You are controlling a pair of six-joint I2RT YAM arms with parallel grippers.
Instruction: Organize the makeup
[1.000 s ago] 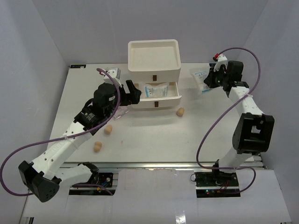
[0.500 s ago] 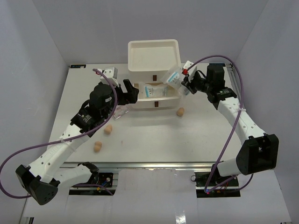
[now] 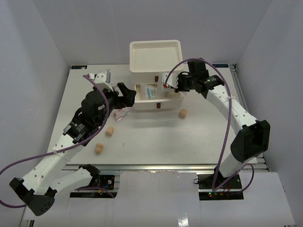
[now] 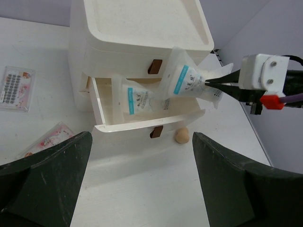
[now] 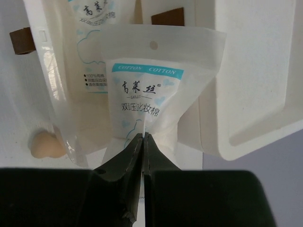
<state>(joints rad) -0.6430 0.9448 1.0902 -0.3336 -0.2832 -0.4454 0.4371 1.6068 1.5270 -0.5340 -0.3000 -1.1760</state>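
My R end effector (image 5: pixel 143 137) clamped on sachet (image 5: pixel 142 90) edge so it hangs over open drawer (image 4: pixel 142 126) for drop-in; L end effector (image 4: pixel 142 189) apart, standing clear.

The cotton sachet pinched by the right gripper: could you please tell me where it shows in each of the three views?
Top external: the sachet is upper centre, at the right end of the open drawer, held by the right gripper.
Left wrist: the sachet is right of centre, above the open drawer.
Right wrist: the sachet fills the centre, above the right gripper.
Shared landmark: the tan sponge.
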